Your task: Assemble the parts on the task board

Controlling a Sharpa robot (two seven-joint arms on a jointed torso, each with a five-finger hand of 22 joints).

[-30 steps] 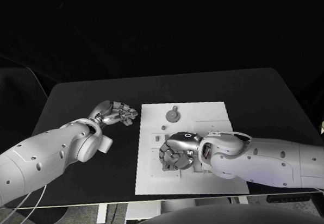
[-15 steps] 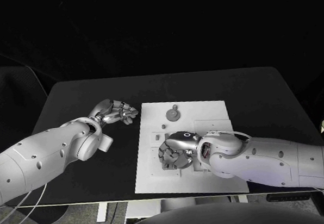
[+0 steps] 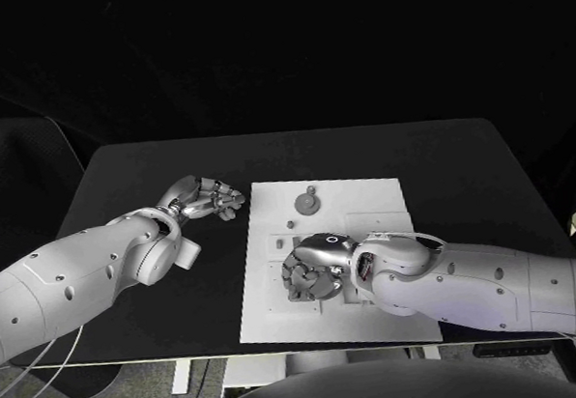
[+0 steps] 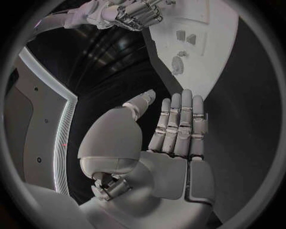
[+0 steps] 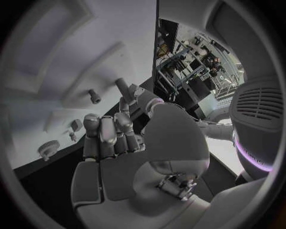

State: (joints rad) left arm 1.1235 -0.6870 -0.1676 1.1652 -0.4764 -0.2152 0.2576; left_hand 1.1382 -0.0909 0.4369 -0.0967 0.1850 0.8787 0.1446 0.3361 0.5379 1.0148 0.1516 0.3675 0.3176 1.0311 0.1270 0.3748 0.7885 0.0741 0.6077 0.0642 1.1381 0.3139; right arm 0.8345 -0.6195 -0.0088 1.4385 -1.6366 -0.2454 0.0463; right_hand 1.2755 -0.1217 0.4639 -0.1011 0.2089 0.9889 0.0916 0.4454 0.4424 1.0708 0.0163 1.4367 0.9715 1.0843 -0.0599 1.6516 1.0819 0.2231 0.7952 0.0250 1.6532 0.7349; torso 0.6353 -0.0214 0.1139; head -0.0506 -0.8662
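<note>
The white task board (image 3: pixel 373 199) lies in the middle of the black table. My right hand (image 3: pixel 312 270) rests low over its near-left part, fingers curled down toward the plate. In the right wrist view its fingertips (image 5: pixel 123 109) and thumb (image 5: pixel 147 101) stand close to a small upright peg (image 5: pixel 122 86); I cannot tell if they grip it. Another peg (image 5: pixel 93 96), a small piece (image 5: pixel 76 125) and a toothed round part (image 5: pixel 47 149) sit on the board nearby. My left hand (image 3: pixel 205 198) hovers off the board's far-left corner, fingers straight (image 4: pixel 178 124), holding nothing.
A round keyhole-shaped part (image 3: pixel 309 199) lies on the board's far half, with small pieces (image 3: pixel 291 226) just nearer. Bare black table (image 3: pixel 466 159) surrounds the board. The left wrist view shows the board's edge (image 4: pixel 205 57) and my right hand (image 4: pixel 134 14) beyond it.
</note>
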